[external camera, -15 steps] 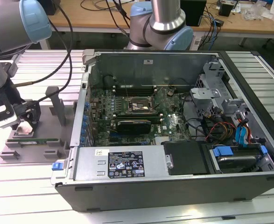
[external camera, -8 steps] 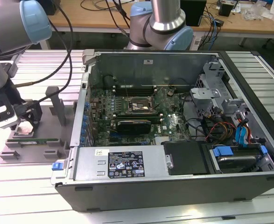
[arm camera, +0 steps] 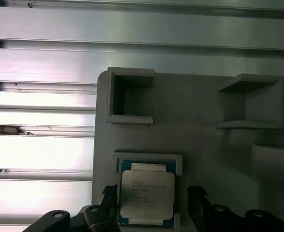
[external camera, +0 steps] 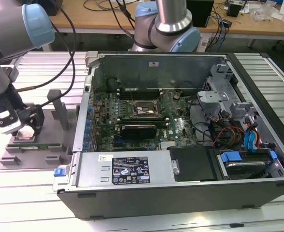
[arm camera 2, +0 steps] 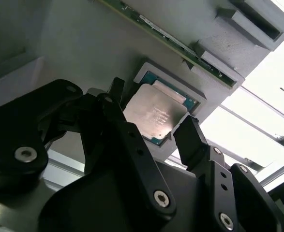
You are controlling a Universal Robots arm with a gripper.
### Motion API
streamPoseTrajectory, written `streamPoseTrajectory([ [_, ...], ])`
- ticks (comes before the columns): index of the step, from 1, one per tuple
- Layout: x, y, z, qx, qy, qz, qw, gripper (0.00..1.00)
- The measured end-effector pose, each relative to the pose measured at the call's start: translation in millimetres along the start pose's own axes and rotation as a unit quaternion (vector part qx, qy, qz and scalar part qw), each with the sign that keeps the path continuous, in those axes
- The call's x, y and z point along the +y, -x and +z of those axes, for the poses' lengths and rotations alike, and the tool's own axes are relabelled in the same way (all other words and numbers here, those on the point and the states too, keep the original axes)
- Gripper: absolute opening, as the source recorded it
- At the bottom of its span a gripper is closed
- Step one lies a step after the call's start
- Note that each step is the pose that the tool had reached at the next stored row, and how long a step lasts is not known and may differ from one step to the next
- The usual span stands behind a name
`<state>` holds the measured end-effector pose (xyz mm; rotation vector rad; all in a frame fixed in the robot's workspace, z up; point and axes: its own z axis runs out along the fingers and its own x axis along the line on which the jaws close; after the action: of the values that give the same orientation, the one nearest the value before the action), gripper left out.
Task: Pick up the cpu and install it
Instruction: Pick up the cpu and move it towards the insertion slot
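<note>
In its shallow grey nest (arm camera: pixel 149 158) on the fixture plate (arm camera: pixel 200 140) I see the one cpu (arm camera: pixel 147 195) lying flat, with slim clearance at its edges. My gripper (arm camera: pixel 152 189) hangs over it, its two fingers (arm camera: pixel 196 205) spread to either side, grasping nothing. One open computer case (external camera: pixel 180 183) sits towards the exterior view's right.

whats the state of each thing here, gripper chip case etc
silver-topped square cpu: flat in the recess of the grey holder, not gripped
black gripper: open, fingers either side of the cpu
long green memory stick: on edge in the holder
black metal computer case: side open, motherboard exposed
</note>
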<state>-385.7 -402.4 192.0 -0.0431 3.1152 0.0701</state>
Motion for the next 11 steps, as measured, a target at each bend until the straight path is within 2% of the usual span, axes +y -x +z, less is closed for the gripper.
streamPoseTrajectory([
  [6,-0.2,-0.4,4.1,0.0008,0.0002,0.0,1.0,0.69],
  [11,-0.1,-2.8,4.9,0.0009,0.0001,0.0,1.0,0.69],
])
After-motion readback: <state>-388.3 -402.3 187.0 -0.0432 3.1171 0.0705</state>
